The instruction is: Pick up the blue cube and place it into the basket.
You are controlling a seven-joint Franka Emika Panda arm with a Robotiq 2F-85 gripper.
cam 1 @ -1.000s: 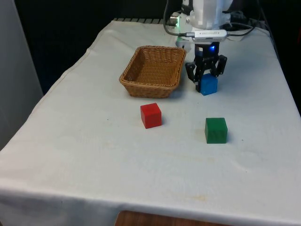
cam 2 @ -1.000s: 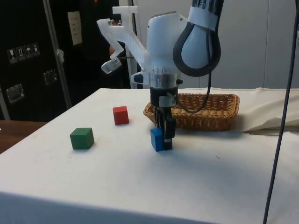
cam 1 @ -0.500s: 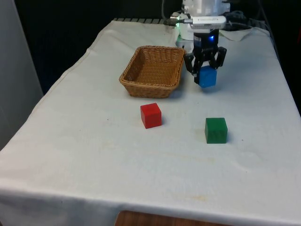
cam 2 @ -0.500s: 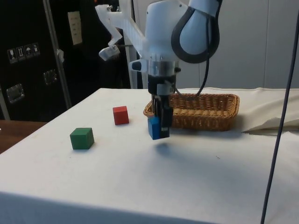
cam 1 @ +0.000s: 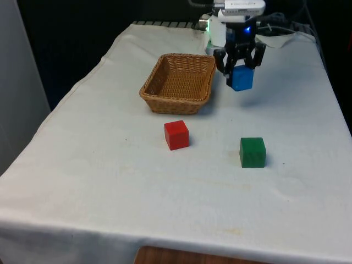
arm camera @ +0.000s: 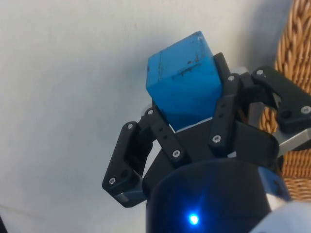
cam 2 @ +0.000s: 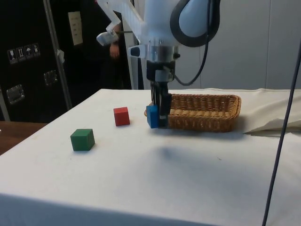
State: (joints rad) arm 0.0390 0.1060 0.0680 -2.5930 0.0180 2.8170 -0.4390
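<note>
The white cloth-covered surface (cam 1: 165, 181) carries a rectangular woven wicker basket (cam 1: 180, 83), a green cube (cam 1: 252, 152) and a red cube (cam 1: 176, 135). The black two-finger hand (cam 1: 240, 70) pinches the scuffed, smooth blue cube (cam 1: 242, 78) clear above the surface, just beside the basket on the front view's right; its fingers cover part of the cube.

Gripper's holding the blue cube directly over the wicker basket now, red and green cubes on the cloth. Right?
Not over it. The black two-finger gripper holds the blue cube beside the woven wicker basket, above bare cloth, as the front view shows. The red cube and green cube do sit on the cloth.
</note>
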